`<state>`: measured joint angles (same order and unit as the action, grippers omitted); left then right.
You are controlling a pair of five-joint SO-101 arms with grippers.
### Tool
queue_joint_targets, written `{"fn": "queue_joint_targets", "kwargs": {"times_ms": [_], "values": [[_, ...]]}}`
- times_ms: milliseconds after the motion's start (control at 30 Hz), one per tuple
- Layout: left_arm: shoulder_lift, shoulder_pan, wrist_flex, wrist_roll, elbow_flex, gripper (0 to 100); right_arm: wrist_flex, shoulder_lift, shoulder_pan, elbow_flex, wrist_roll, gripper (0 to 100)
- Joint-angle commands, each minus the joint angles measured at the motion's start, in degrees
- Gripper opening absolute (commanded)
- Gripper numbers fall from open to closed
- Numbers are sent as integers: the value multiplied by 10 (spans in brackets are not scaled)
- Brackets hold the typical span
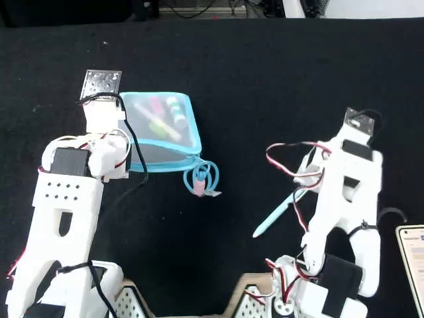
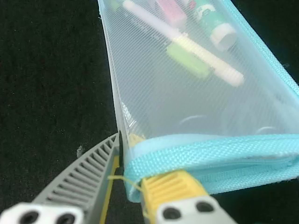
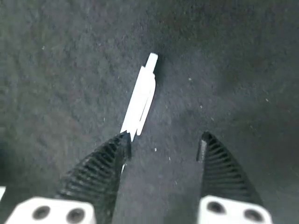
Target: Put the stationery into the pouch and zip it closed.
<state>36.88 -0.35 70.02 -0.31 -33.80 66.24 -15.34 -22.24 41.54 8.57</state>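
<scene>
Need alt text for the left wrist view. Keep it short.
The left hand is shut on the teal-trimmed edge of a translucent pouch, which lies on a black table. Through the pouch wall you can see a green-and-white marker, a pale pen and a green stick with a white cap.

Black cloth covers the bench (image 1: 265, 86). At upper left of the high view lies a translucent, turquoise-trimmed pouch (image 1: 162, 149), its zip pull (image 1: 201, 180) with a blue loop trailing toward centre. A light-blue pen (image 1: 275, 215) lies diagonally right of centre, well apart from it. A phone with its screen lit sits at the right edge.
</scene>
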Motion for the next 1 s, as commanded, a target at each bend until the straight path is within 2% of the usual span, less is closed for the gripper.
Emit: {"fn": "queue_joint_targets", "kwargs": {"times_ms": [0,367,500,700,833,967], "values": [[-2,7,-1,-1,-5,30,-76,4,-9,33,16,223],[-2,7,1,-1,-5,30,-135,5,53,84,16,212],[-2,7,1,-1,-5,30,-135,29,53,80,17,110],[-2,7,1,-1,-5,30,-167,108,48,39,12,8],[-2,7,1,-1,-5,30,-141,111,69,-21,11,10],[-2,6,1,-1,-5,30,-67,102,132,-97,-69,11]]}}
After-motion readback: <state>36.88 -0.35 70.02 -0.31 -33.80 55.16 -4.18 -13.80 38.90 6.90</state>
